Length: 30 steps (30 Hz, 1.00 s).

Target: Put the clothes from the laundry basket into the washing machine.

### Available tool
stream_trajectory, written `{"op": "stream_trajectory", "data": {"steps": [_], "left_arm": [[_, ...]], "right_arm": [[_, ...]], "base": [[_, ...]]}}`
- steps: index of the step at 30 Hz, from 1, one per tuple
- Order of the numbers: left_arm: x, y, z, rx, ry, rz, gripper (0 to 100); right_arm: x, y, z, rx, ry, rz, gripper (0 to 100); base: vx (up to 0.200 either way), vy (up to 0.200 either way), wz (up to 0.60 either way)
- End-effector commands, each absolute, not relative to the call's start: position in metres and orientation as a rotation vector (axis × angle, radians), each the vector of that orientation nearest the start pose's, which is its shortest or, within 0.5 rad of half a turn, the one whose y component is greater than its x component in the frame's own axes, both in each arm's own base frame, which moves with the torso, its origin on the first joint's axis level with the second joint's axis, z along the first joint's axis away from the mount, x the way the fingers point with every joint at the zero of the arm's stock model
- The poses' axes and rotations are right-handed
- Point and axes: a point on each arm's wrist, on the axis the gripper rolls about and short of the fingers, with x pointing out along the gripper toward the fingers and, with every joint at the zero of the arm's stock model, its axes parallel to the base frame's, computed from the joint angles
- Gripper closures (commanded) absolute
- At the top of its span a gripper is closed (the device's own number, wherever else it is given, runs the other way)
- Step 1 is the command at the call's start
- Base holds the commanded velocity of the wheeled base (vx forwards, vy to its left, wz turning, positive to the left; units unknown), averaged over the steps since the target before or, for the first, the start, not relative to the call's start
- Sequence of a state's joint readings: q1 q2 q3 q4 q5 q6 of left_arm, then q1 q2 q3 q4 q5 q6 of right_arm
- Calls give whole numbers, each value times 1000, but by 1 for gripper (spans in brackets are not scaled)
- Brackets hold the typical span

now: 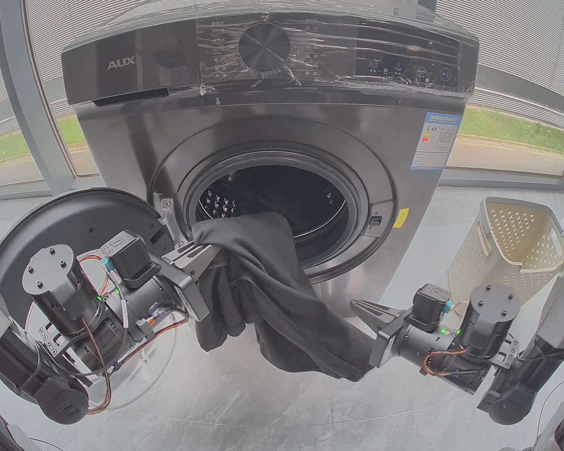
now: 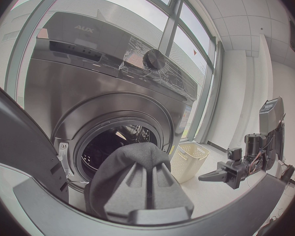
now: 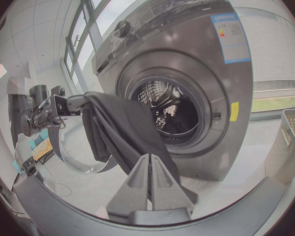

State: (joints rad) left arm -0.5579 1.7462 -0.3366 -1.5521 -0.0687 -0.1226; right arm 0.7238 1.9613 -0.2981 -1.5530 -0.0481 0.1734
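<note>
**A:** Biggest thing first; where is the washing machine [image 1: 138, 133]?

**B:** At 12 o'clock in the head view, front-loading and dark grey; its round door [image 1: 69, 220] is swung open to 9 o'clock; the drum mouth [image 1: 276, 195] gapes in the middle, and in the right wrist view a dark heap [image 3: 183, 118] lies inside it.

**A:** And the laundry basket [image 1: 470, 264]?

**B:** Cream, perforated, standing on the floor at 3 o'clock of the machine, just beside its front corner.

**A:** The clothes?

**B:** One black garment [image 1: 276, 295]; its top lies over the drum mouth's rim at about 7 o'clock; the rest hangs outside, down the front of the machine toward 5 o'clock, clear of the floor.

**A:** The tools?

**B:** The left gripper [image 1: 197, 253] sits at 8 o'clock of the drum mouth; its fingers are clamped on the garment's upper fold, with cloth bunched over them; the right gripper [image 1: 360, 308] is at 5 o'clock of the mouth, fingers pressed flat together; the hem hangs just beside and below it; the left wrist view shows no cloth between those fingers.
</note>
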Motion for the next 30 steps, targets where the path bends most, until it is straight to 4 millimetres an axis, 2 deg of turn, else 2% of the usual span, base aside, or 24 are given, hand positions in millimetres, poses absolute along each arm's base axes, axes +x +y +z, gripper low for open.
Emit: {"op": "stream_trajectory", "data": {"steps": [1, 5, 10, 18, 19, 22, 26, 28, 30], "left_arm": [[214, -136, 150, -153, -104, -633, 100], [209, -134, 153, -151, -111, -638, 100], [207, -135, 152, -146, -107, -646, 100], [209, -136, 155, -150, -124, -641, 100], [209, -136, 156, -151, -128, -636, 100], [210, -137, 157, -152, -131, -632, 100], [209, -138, 158, -154, -135, -635, 100], [208, -140, 157, -155, -133, -641, 100], [207, -140, 157, -154, -130, -644, 100]], "right_arm": [[198, 167, 109, 155, 83, 660, 100], [205, 167, 114, 172, 56, 641, 100], [196, 169, 106, 158, 102, 669, 100], [189, 185, 90, 145, 166, 724, 100], [188, 187, 86, 138, 185, 734, 0], [192, 196, 73, 123, 219, 739, 0], [209, 214, 54, 113, 243, 742, 0], [213, 220, 52, 116, 235, 750, 0], [208, 232, 56, 125, 212, 792, 0]], "base": [[0, 0, 0], [0, 0, 0], [0, 0, 0], [0, 0, 0], [0, 0, 0], [0, 0, 0], [0, 0, 0], [0, 0, 0], [0, 0, 0]]}}
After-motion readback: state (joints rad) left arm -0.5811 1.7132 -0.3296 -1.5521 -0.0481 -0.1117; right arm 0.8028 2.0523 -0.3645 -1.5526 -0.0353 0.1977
